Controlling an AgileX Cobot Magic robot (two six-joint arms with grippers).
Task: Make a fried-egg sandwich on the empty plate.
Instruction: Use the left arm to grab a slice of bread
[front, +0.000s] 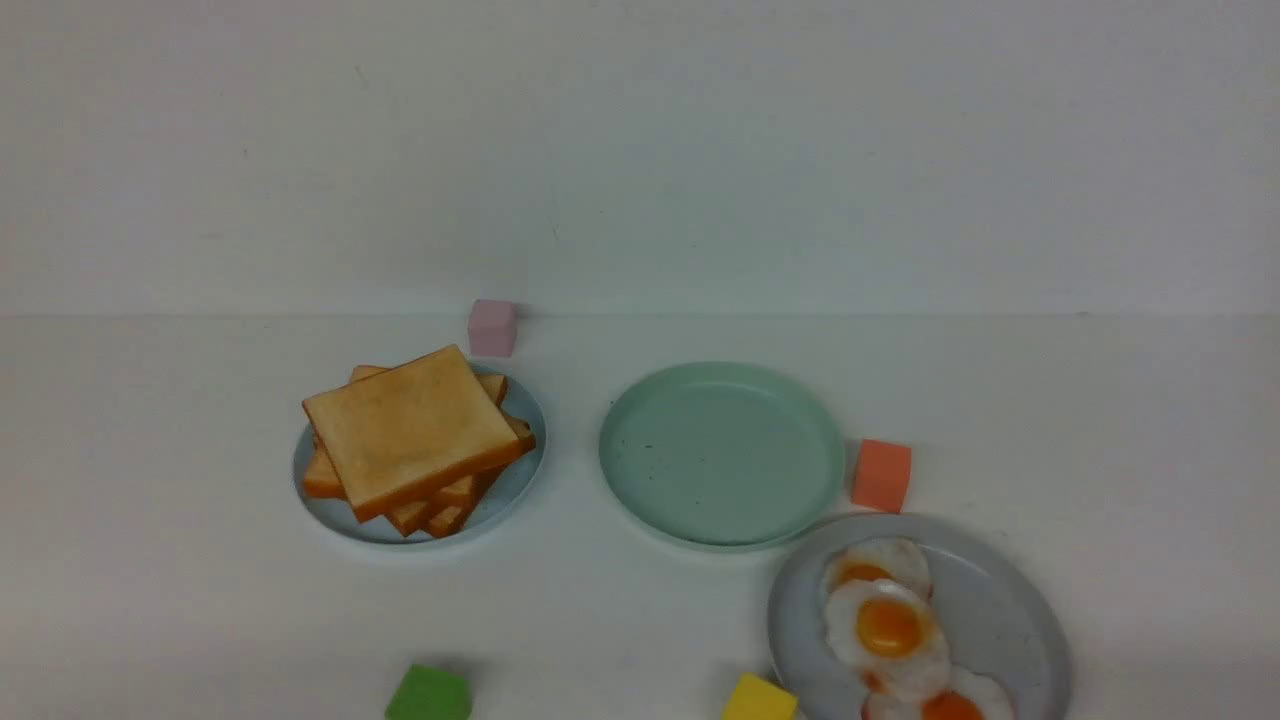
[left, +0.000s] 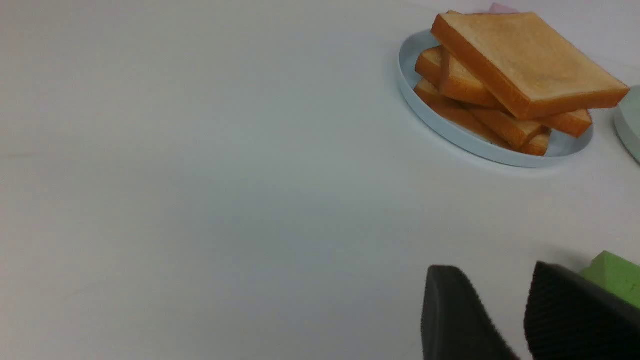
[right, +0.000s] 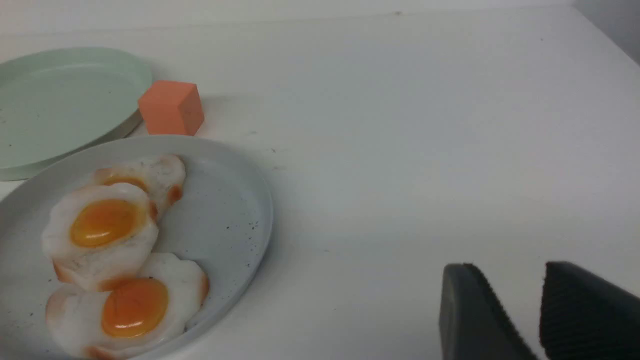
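Front view shows the round, low-rimmed empty plate (front: 720, 455); ribbed left gripper (left: 500, 285) and right gripper (right: 512, 285) gape.

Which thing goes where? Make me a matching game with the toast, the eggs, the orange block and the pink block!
Things:
1. toast
2. eggs
3. orange block
4. pink block

Places:
A. on the grey plate
B. beside the green plate, on its right
C. behind the blue plate, farther back on the table
D. piled on the blue plate

Pairs: 1-D, 2-A, 3-B, 4-C
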